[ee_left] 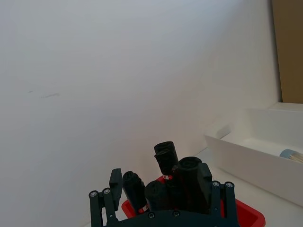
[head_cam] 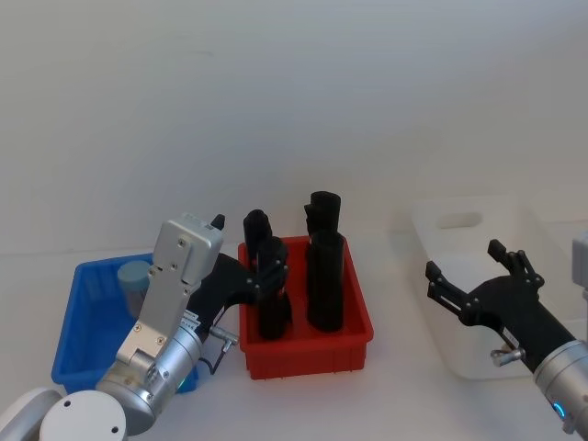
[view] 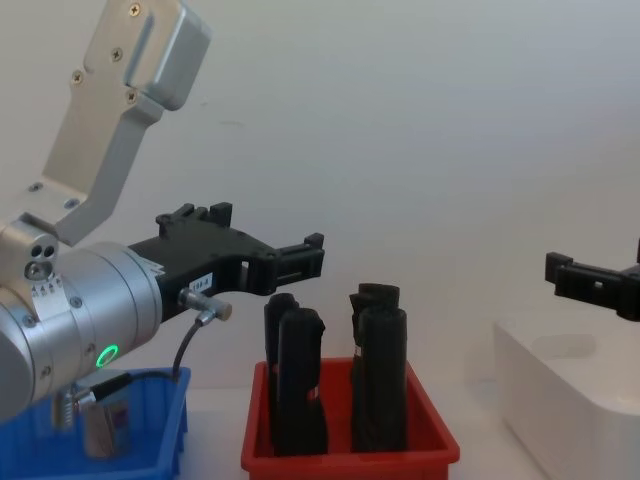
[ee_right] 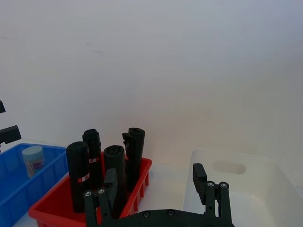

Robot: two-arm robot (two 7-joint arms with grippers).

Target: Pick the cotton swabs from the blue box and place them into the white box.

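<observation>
three containers in a row on the white counter (head_cam: pixel 404 395): the blue box (head_cam: pixel 83 312) on the robot's left, a red bin (head_cam: pixel 308 354) in the middle, the white box (view: pixel 565 400) on the right. two tubs of cotton swabs (head_cam: pixel 136 278) can be counted: one stands upright in the blue box, towards its back; a second tub (ee_left: pixel 290 155) sits low inside the white box, cut off at the picture's edge. four black upright objects (head_cam: pixel 326 276) stand in the red bin, two in front and two behind

the left gripper (view: pixel 255 245) hangs raised above the counter, over the gap between the blue box and the red bin, its silver forearm angled up from the lower left; its jaws are spread wide and hold nothing, and they point towards the back wall. the right gripper (head_cam: pixel 464 262) hovers over the near left part of the white box, jaws likewise parted and empty

the chest view sets the left gripper higher than the tops of the black objects and the right gripper above the white box's rim, which the head view does not make plain. the left wrist view looks into the white box and catches the tub there. the right wrist view takes in all three containers side by side, with the pale-capped tub in the blue box
</observation>
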